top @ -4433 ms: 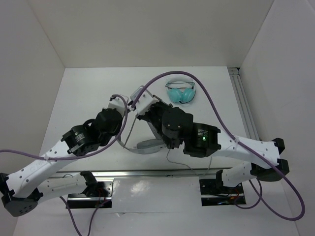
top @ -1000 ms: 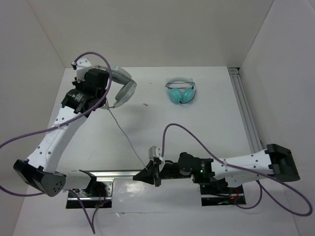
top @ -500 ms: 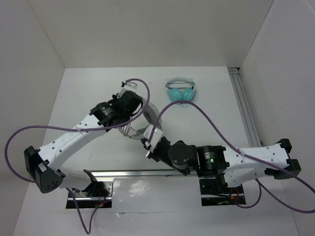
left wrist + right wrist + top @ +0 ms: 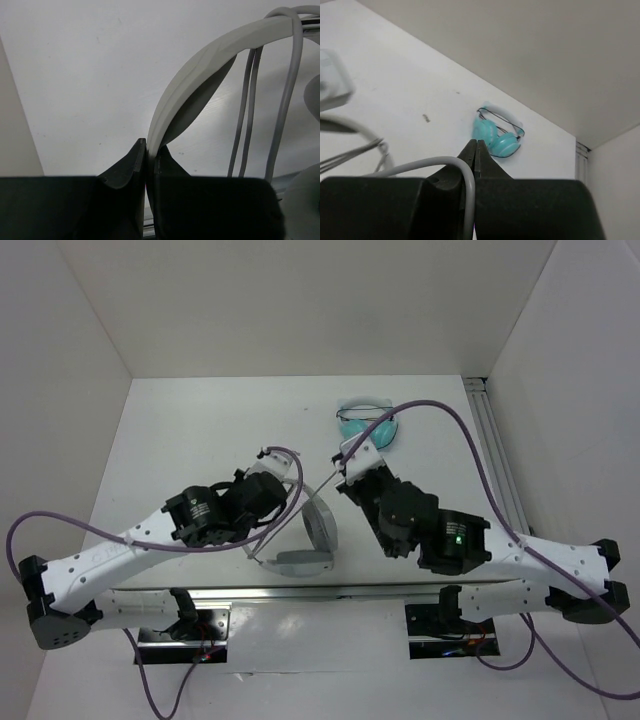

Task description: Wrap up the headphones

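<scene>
The light-grey headphones (image 4: pixel 321 523) stand on edge at the table's near middle, one oblong earcup (image 4: pixel 300 562) lying toward the front. My left gripper (image 4: pixel 292 498) is shut on the headband (image 4: pixel 220 47), whose rim runs between the jaws (image 4: pixel 148 145). Loops of the thin grey cable (image 4: pixel 244 115) hang beside the headband. My right gripper (image 4: pixel 338 468) is just right of the headphones, shut on the cable (image 4: pixel 466 185) low between its jaws (image 4: pixel 477 142). A taut stretch of cable (image 4: pixel 315 480) runs from it back to the headphones.
Small teal headphones (image 4: pixel 366 427) (image 4: pixel 497 137) lie at the back of the table, just beyond my right gripper. An aluminium rail (image 4: pixel 497 460) runs along the right side, another (image 4: pixel 300 592) along the front. White walls close in the table.
My right gripper has swung from the front of the table up toward the teal headphones, drawing the cable with it. My left gripper has brought the headphones nearer the front.
</scene>
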{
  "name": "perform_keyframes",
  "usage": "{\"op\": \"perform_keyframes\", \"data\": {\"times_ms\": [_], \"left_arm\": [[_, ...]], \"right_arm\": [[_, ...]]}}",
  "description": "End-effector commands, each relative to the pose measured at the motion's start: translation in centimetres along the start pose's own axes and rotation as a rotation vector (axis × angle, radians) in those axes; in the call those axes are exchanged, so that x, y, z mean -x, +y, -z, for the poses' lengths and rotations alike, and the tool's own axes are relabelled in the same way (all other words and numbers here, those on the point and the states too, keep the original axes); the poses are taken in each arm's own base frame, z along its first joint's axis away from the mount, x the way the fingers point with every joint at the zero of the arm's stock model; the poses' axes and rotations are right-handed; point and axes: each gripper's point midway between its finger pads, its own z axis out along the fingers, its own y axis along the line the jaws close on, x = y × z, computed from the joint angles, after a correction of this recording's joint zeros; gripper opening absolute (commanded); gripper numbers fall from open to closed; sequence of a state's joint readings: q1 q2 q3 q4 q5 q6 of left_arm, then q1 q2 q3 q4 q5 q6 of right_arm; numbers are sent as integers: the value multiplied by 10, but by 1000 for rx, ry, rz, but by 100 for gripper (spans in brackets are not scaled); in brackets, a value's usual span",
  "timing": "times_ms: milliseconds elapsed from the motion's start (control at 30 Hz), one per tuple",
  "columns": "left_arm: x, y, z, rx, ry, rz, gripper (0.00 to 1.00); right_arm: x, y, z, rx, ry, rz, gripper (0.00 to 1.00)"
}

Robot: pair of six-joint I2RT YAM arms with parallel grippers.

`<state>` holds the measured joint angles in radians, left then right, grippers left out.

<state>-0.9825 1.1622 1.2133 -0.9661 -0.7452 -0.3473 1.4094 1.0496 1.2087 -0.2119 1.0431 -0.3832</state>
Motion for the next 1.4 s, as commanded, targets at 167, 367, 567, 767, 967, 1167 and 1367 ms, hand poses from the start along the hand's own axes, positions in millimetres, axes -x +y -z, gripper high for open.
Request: {"op": "perform_keyframes", "data": {"times_ms": [167,367,567,767,967,1167,1367], "left_arm": [[6,-21,45,-211,-84,22,0],[30,4,79,-249,-186,113,0],[48,11,104,-327,-250,159,0],[84,18,146,-469,-393,256,0],[128,29,172,-499,-510,419,0],[174,41,179,-452,-634,618,0],[177,95,164,-142,-642,891,0]], "right_arm": [[0,-49,-67,-93,-25,-34,0],[-29,-52,-125,-4,35,-88,0],[-50,-62,-157,143,9,-254,0],[-76,-22,-163,403,-20,-364,5],[-102,71,-134,690,-47,-499,8],[-144,139,-103,845,-36,-640,8],[-194,185,-73,918,60,-659,11]]}}
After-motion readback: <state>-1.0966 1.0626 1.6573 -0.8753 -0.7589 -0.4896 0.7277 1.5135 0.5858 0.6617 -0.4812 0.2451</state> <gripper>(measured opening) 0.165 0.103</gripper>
